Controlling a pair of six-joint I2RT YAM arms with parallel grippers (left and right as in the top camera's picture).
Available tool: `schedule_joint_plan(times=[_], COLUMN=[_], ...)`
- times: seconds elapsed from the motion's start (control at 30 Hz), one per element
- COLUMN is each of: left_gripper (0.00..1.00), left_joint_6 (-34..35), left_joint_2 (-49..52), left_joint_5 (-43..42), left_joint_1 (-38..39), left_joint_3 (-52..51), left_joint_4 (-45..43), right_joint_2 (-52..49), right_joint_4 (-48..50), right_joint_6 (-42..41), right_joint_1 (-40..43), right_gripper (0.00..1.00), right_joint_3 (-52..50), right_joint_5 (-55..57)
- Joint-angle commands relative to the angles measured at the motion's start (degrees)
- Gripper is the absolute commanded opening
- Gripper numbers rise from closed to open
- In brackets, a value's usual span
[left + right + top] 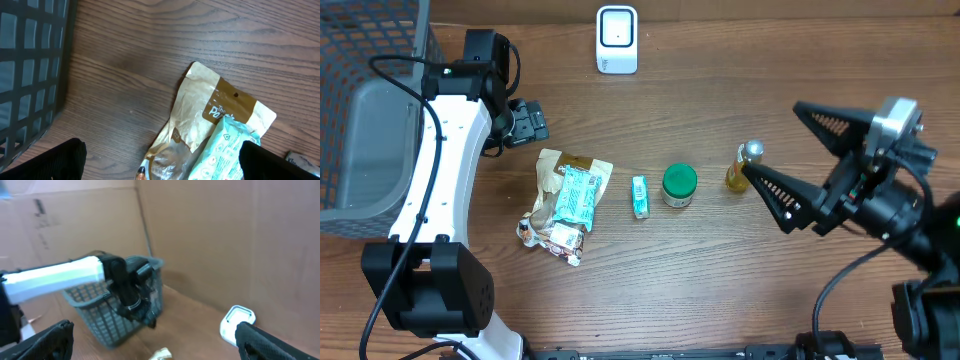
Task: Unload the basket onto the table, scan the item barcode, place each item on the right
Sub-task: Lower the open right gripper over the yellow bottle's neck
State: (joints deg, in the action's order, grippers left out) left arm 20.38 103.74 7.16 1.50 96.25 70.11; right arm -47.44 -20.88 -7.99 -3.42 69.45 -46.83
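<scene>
The right fingers [830, 125] are spread wide apart and hold nothing. Well below the tip of one of them stands a small yellow bottle with a silver cap [747, 165]. They do not touch.

Further out from these fingers, more things sit in a row on the brown wooden table [700, 270]. First comes a little round jar with a green lid [679, 184]. Next is a thin green and white box [640, 196] lying flat. Last is a crinkly brown paper bag [552, 205] with a light green plastic packet [578, 195] lying on top of it.

The left fingers [55, 162] are spread wide too, and they are empty. The left wrist camera shows the bag [200, 115] and the packet [225, 150] lying in the space between them, a little way ahead. On the outer side of these fingers stands a dark basket made of wire squares [380, 50].

Farthest away, at the back edge of the table, stands a white boxy scanner with a dark window [617, 40]. It is well apart from both sets of fingers and from every thing in the row. The right wrist camera sees it [237, 322] low down near one finger [270, 340]. A brown cardboard wall [200, 240] stands behind it.
</scene>
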Motion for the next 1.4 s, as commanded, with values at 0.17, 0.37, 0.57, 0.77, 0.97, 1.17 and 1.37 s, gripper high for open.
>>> schedule_joint_plan(times=[0.17, 0.37, 0.57, 0.77, 0.97, 1.17, 1.37], left_gripper=[0.99, 1.0, 1.0, 1.0, 1.0, 1.0, 1.0], left_joint_6=[-0.68, -0.68, -0.68, -0.68, -0.68, -0.68, -0.68], left_joint_2=[0.04, 0.07, 0.04, 0.07, 0.07, 0.04, 0.04], left_joint_5=[0.74, 0.74, 0.72, 0.74, 0.74, 0.74, 0.74], left_joint_1=[0.31, 0.31, 0.31, 0.31, 0.31, 0.31, 0.31], left_joint_3=[0.94, 0.94, 0.94, 0.94, 0.94, 0.94, 0.94], left_joint_4=[-0.04, -0.04, -0.07, -0.04, -0.04, -0.04, -0.04], right_joint_2=[-4.24, -8.55, -13.88, -18.08, -21.27, -24.02, -26.14], right_joint_4=[8.46, 8.48, 8.55, 1.66, -7.02, -14.69, -19.47], right_joint_6=[-4.68, -7.39, -8.79, -9.99, -8.04, -8.11, -8.09], right_joint_1=[-0.22, 2.47, 7.52, 12.13, 14.03, 14.03, 14.03], right_gripper=[1.0, 1.0, 1.0, 1.0, 1.0, 1.0, 1.0], right_joint_3=[1.62, 1.81, 6.03, 9.05, 9.05, 9.01, 8.68], right_joint_5=[-2.86, -3.56, -12.52, -18.53, -18.12, -13.62, -13.11])
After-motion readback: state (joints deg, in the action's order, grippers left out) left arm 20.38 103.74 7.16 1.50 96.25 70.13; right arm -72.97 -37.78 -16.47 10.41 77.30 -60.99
